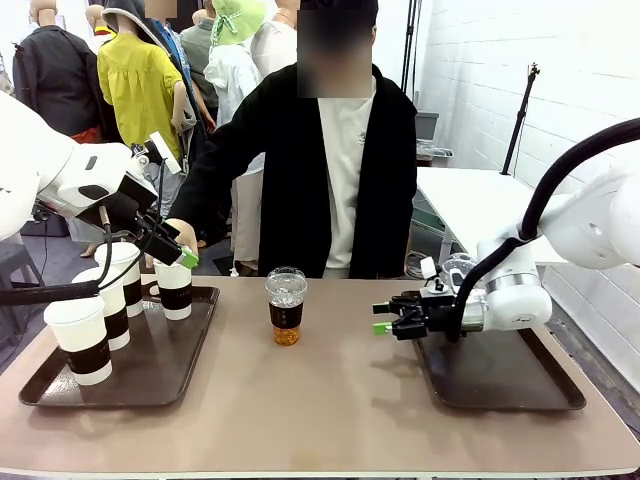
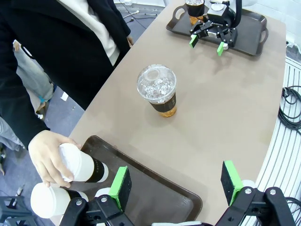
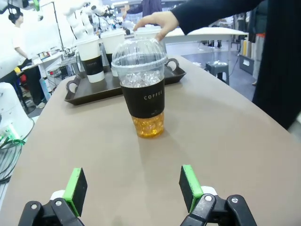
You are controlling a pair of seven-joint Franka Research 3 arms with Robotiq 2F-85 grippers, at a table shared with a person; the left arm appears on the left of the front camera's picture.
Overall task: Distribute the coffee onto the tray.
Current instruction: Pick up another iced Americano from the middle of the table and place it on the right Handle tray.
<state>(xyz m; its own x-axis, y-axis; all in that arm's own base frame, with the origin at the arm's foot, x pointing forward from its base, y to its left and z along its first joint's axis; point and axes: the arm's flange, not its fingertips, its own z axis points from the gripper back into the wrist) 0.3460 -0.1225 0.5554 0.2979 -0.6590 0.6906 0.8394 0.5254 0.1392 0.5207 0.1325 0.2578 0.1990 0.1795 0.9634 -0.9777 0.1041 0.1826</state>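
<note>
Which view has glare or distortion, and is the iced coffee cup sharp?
Front view: even light, iced coffee cup sharp. Left wrist view: wide-angle bows the table edge; the dome lid glints. Right wrist view: cup sharp, its print readable; the upper left is washed out.

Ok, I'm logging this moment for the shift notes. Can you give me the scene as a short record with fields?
Left tray: three white paper cups standing on it, plus a fourth paper cup at its far edge
Person's hand: resting on the fourth paper cup's lid
Table middle: iced coffee cup, upright, on neither tray
Right tray: second iced cup at its far side
Left tool: open, above the left tray
Right tool: open, aimed at the iced coffee cup, apart from it
</note>
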